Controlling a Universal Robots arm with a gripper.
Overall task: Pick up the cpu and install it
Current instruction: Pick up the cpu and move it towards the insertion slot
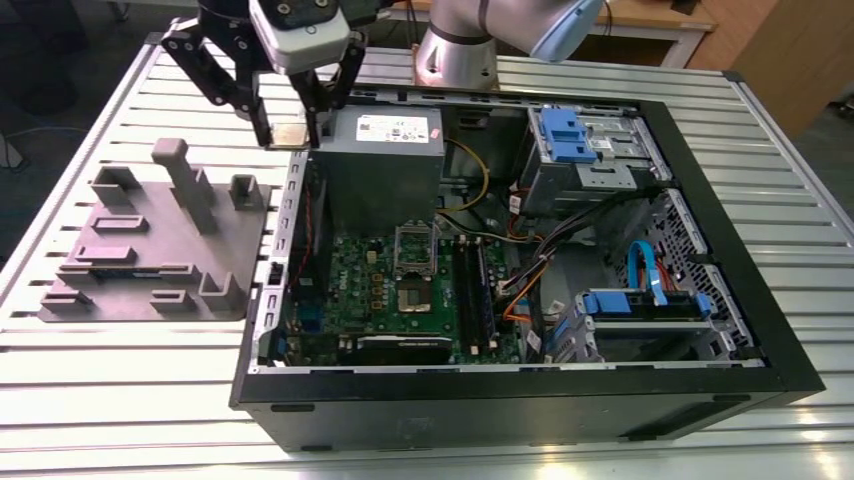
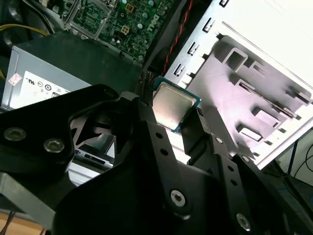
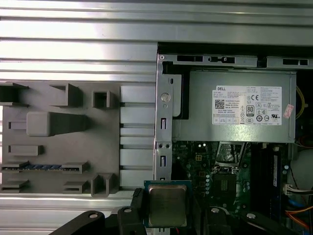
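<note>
We're pinching the cpu (image 1: 286, 134) w/ the tool (image 1: 288, 128), which is pressed onto two opposite edges of the chip. The metal lid is facing up and looking approx. level. We're hanging over the pc case's side wall (image 1: 283, 230), just beside the power supply (image 1: 380, 150), between the grey tray (image 1: 134, 250) on the worktop (image 1: 107, 380) and the motherboard (image 1: 354, 270). The socket (image 1: 416, 290) is lying inside the case, lower than the chip and toward the exterior view's right, on the near side of the psu, approx. mid-board. We aren't over it yet.
</note>
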